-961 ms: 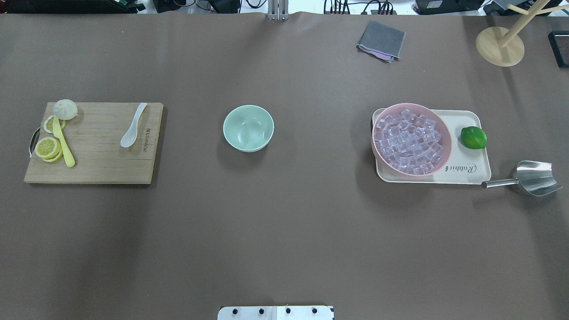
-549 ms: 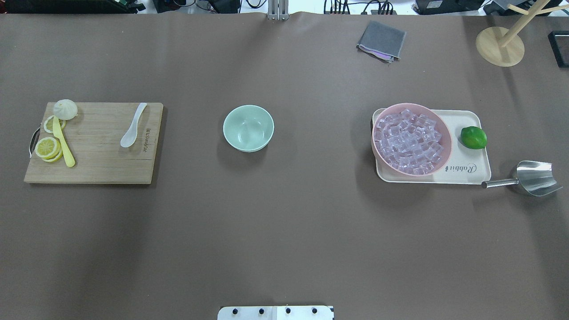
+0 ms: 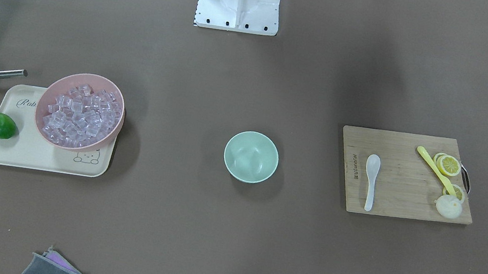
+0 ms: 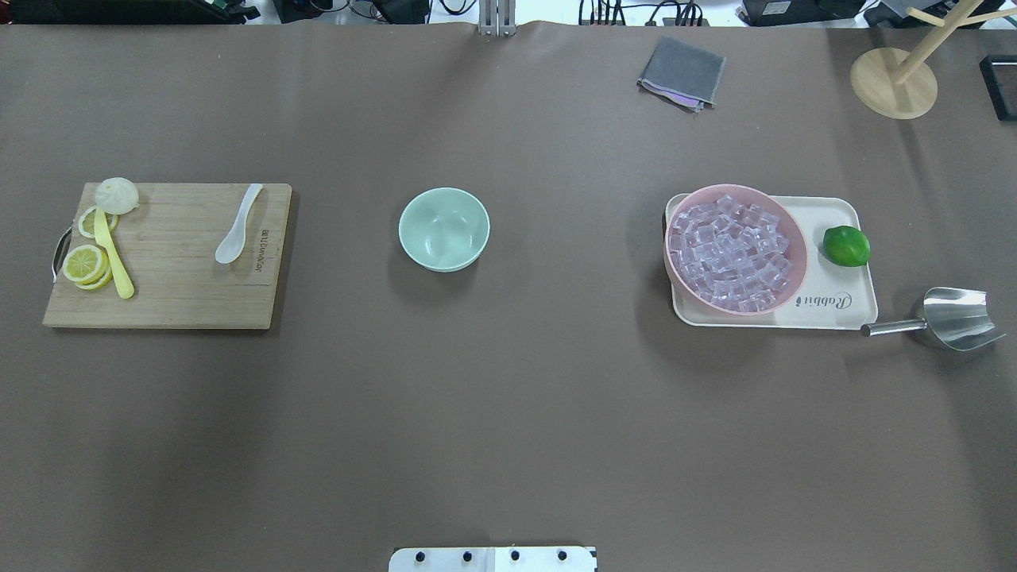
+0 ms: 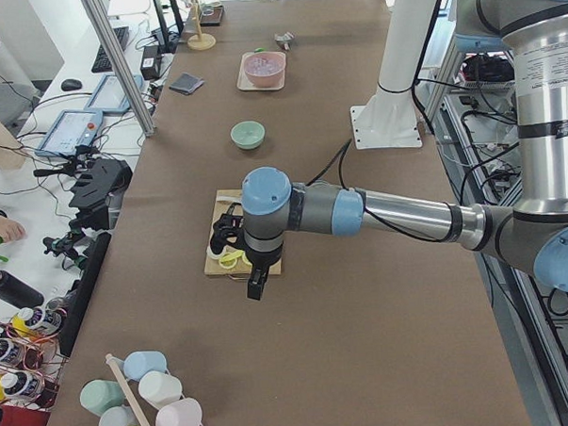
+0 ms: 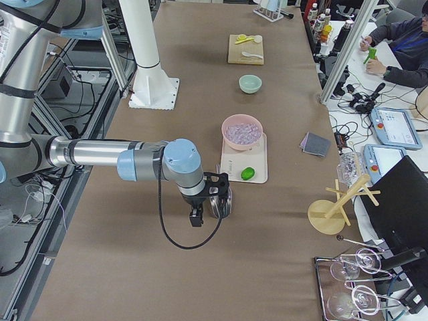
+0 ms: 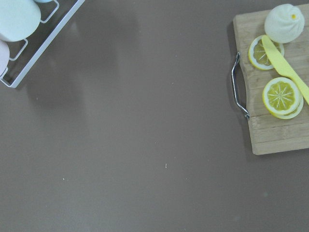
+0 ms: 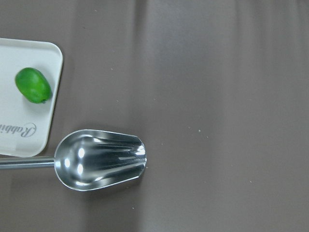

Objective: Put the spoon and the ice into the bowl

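Lying on the wooden cutting board [image 4: 175, 294] at the robot's left, the white soup spoon [image 4: 238, 235] sat well apart from the mint-green bowl [image 4: 443, 229], the ice cubes [image 4: 731, 253] filled the pink bowl [image 4: 801, 274] on the cream tray [image 4: 834, 210], and whether the left gripper [image 5: 255, 286] and the right gripper [image 6: 195, 219] were open or shut could not be told.

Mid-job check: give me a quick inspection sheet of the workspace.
Surface: brown table cover, no spills seen.
Job's things: spoon lies on the cutting board; bowl empty, mid-table; ice heaped in the pink bowl on the tray.
Clutter: lime, metal scoop, lemon slices, yellow knife, grey cloth, wooden stand.
Grippers: left gripper near the board, right gripper near the scoop; open or shut cannot be told.
Cables: black cable loops off the right wrist.
Surroundings: operator seated at a side desk.
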You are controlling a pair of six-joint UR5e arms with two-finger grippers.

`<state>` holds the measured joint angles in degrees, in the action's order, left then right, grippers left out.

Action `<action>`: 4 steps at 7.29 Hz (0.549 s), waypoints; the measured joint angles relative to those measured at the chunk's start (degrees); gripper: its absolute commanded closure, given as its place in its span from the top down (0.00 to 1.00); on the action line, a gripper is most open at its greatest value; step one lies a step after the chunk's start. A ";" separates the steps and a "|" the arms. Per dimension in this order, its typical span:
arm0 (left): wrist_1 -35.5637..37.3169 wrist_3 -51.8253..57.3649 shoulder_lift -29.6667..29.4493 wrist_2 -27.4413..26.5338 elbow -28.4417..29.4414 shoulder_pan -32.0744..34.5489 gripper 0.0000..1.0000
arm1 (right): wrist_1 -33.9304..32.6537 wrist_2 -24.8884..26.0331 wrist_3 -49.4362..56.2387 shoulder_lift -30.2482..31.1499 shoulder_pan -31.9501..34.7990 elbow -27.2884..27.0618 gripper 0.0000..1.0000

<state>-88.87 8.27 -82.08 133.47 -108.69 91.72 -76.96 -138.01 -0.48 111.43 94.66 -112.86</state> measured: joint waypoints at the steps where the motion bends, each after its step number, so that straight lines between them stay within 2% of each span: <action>1: -2.64 -0.06 -0.17 0.07 0.07 0.01 0.99 | 3.48 -1.06 0.09 -0.01 0.00 -0.19 1.00; 3: -10.49 -0.09 -0.56 0.12 0.75 -0.08 0.99 | 10.00 -2.14 0.49 -0.18 -0.02 -0.25 0.99; 4: -15.25 -0.29 -1.26 0.49 2.10 -0.23 0.99 | 12.83 -1.80 0.75 -0.82 -0.11 -0.22 0.93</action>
<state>-104.12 7.98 -83.34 133.96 -106.59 91.49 -64.14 -139.81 0.27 110.61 94.54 -113.08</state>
